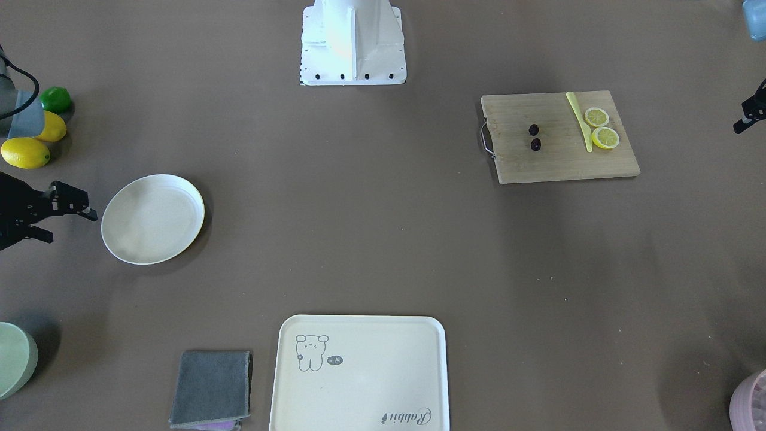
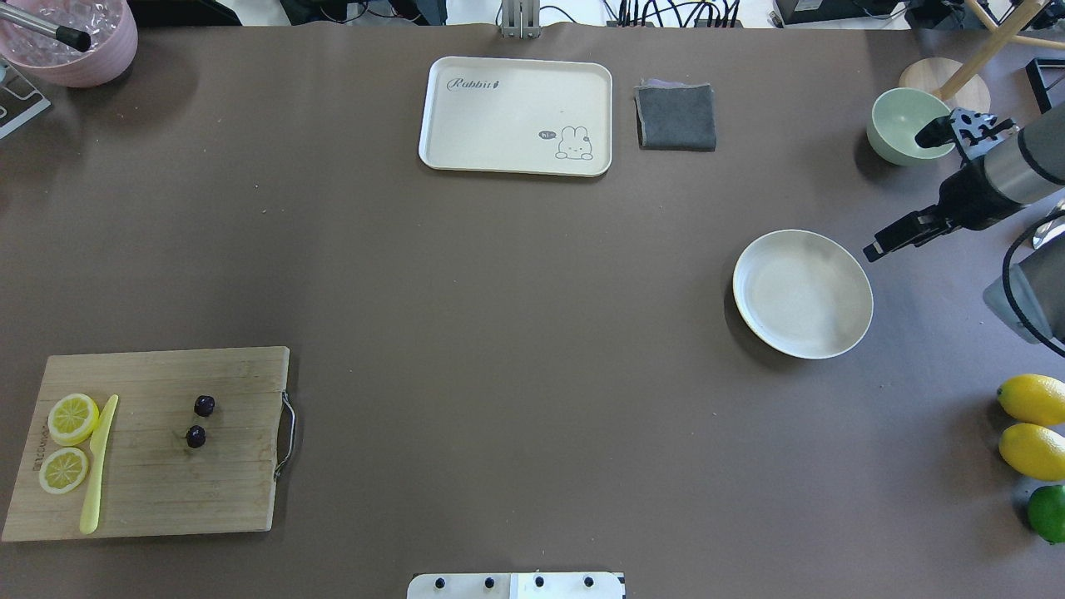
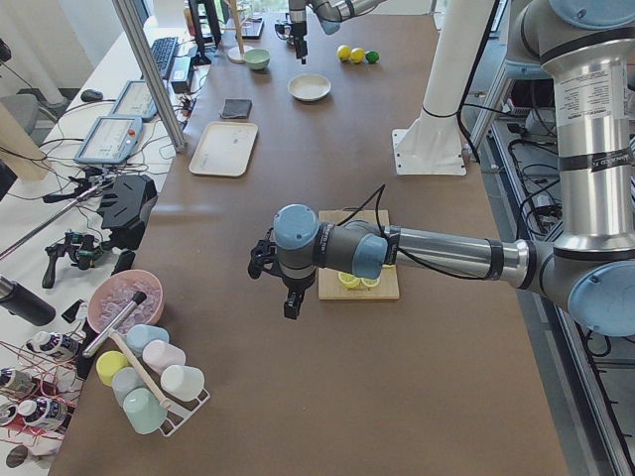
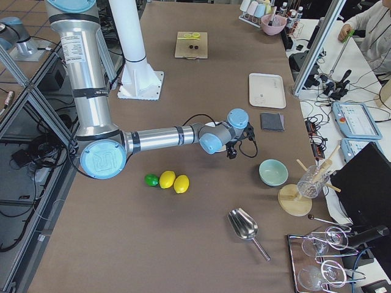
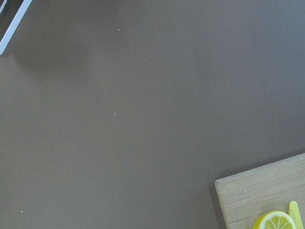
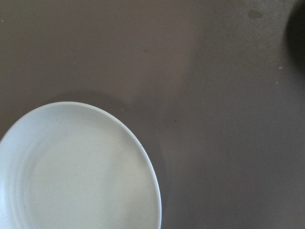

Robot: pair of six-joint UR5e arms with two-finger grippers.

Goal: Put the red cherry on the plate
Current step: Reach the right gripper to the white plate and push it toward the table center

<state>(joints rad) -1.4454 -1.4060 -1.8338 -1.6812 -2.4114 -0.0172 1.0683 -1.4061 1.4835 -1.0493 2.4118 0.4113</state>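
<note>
the pair of tiny dark maroon cherries (image 2: pixel 204 406) lies on the bamboo cutting board (image 2: pixel 233 482), well apart from the round cream-white plate (image 2: pixel 803 294). nothing is picked up yet. my right gripper (image 1: pixel 72 226) hovers beside the plate, fingers apart; for my left gripper (image 3: pixel 287 297) (it is only partly seen) i cannot tell. next, i think, the left must reach the cherries and pinch them exactly.

The table (image 2: pixel 499 333) is matt brown, paper-like; the cutting board (image 2: pixel 166 482) pale grained wood, a metal wire handle (image 2: pixel 289 437) at its three o'clock edge overhead. The plate (image 2: pixel 803 295) looks matt, faintly speckled; the red cherry (image 2: pixel 204 406) smooth; the cloth (image 2: pixel 676 116) grey fabric.
</note>
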